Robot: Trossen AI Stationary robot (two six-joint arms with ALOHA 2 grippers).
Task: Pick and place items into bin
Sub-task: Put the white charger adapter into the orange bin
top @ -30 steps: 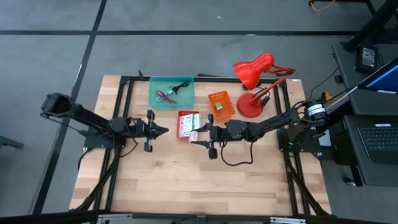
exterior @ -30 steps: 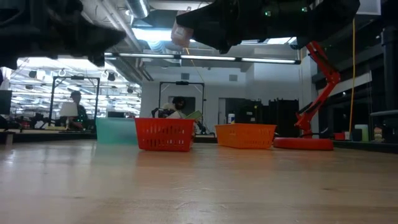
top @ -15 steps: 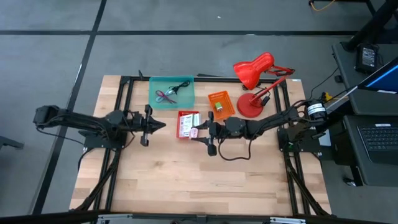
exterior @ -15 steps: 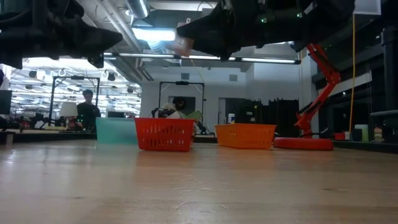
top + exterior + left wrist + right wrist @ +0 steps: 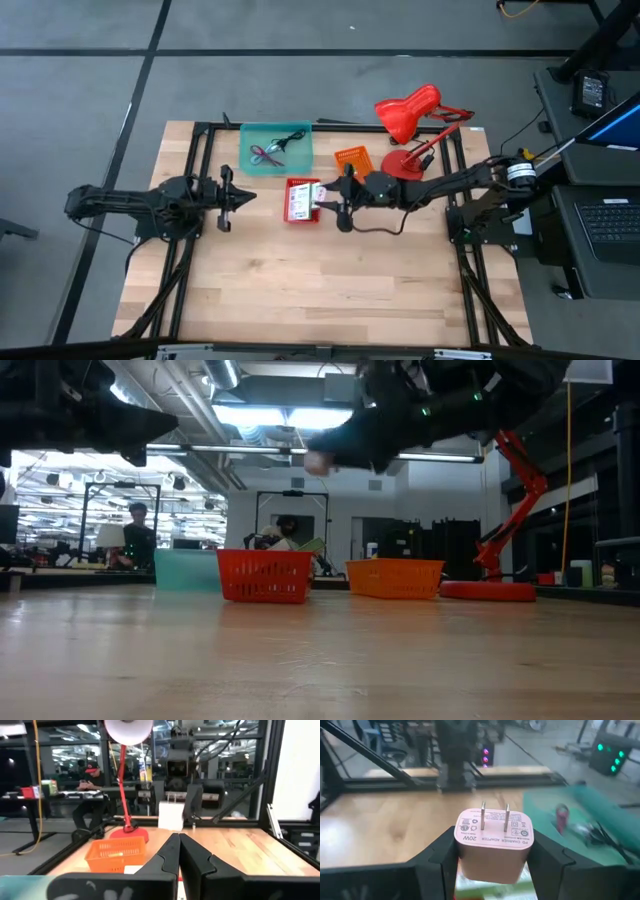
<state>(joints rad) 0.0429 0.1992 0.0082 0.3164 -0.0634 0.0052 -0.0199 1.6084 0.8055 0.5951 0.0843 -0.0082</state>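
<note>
Since a second ago the right gripper (image 5: pixel 322 207) has shifted only slightly and still hangs at the red basket's edge, while the left gripper (image 5: pixel 238 193) has pulled back toward its own side, away from the baskets.

Three containers stand in a loose row at the far half of the counter: a teal bin (image 5: pixel 276 147) holding tangled cables (image 5: pixel 270 151), the red basket with white printed packets (image 5: pixel 298 202), and an orange basket (image 5: pixel 352 165) partly under the right arm. A red desk lamp (image 5: pixel 408 115) rises just beside the orange basket, its round base next to the right arm.

From above, the thing in the right jaws is only a pale speck. The right wrist view shows it plainly: a pink cube-shaped plug charger (image 5: pixel 493 845) clamped between the two fingers, prongs up, its face printed "PD CHARGER" and "20W"; smaller marks cannot be read. That view also shows the teal bin (image 5: pixel 580 815) off to one side beyond it.

In the left wrist view the left jaws are closed on nothing, pointing across at the orange basket (image 5: pixel 114 855) and lamp (image 5: pixel 129 730). The low view shows people at desks beyond the counter.
</note>
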